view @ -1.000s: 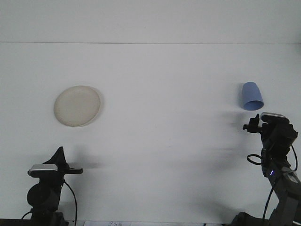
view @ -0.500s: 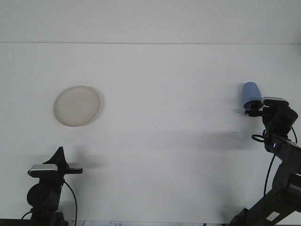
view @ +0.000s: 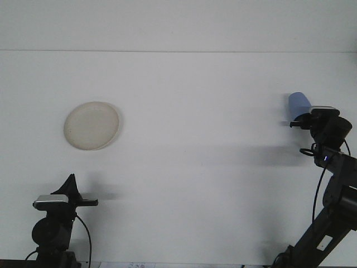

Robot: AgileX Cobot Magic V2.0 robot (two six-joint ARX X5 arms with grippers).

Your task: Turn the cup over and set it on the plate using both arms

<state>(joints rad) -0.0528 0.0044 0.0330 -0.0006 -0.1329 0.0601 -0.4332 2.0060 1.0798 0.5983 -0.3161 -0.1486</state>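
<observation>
The small blue plastic cup (view: pixel 299 103) lies on its side on the white tabletop (view: pixel 201 139), far out to the right of the round cream-coloured plate (view: pixel 92 125) and a little farther from the robot than it. Its narrower closed end seems to point away from the robot, which would explain why the task calls for a flip before it can be set down. The right tool (view: pixel 299 119) is lowered on its extended black arm and sits right against the cup's near, lower edge, hiding that part of it; from this view I cannot tell whether it is released or clenched, nor whether it actually touches the cup. Its place there suggests the reaching and grasping step is in hand, since the cup lies on that arm's side. The left tool (view: pixel 71 183) is parked low, nearer the robot than the plate and well apart from it, pointing roughly level, and I cannot tell its state either. It probably waits there because the plate is on its side, ready to receive the cup in a handover. Nothing rests on the plate.
</observation>
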